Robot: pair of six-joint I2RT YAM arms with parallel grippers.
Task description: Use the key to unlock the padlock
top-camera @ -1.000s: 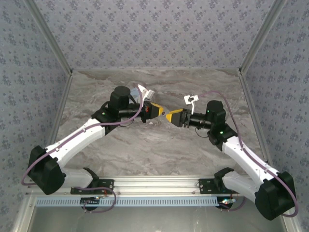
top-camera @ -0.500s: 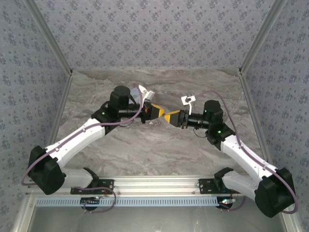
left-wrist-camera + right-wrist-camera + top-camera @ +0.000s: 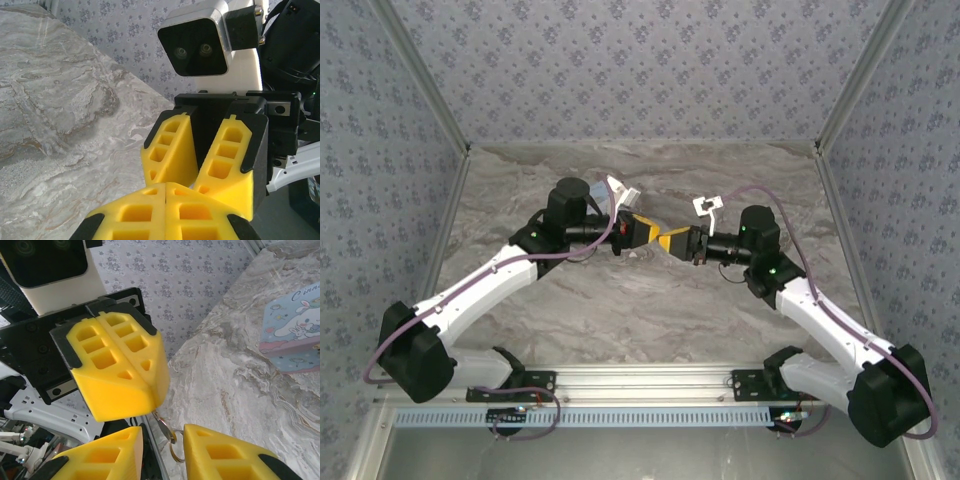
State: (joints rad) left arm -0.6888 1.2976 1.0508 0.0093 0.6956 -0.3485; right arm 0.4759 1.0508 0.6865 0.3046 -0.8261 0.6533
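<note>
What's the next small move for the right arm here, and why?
Probably ease the jaws of the right gripper shut. They stand apart on either side of a silvery ringed piece, likely the key, which hangs from the tips of the shut left gripper and is not yet pinched.

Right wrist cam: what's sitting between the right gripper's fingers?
Small metal rings dangling from the shut left gripper hang in the gap of the open right gripper; the right wrist view shows it.
</note>
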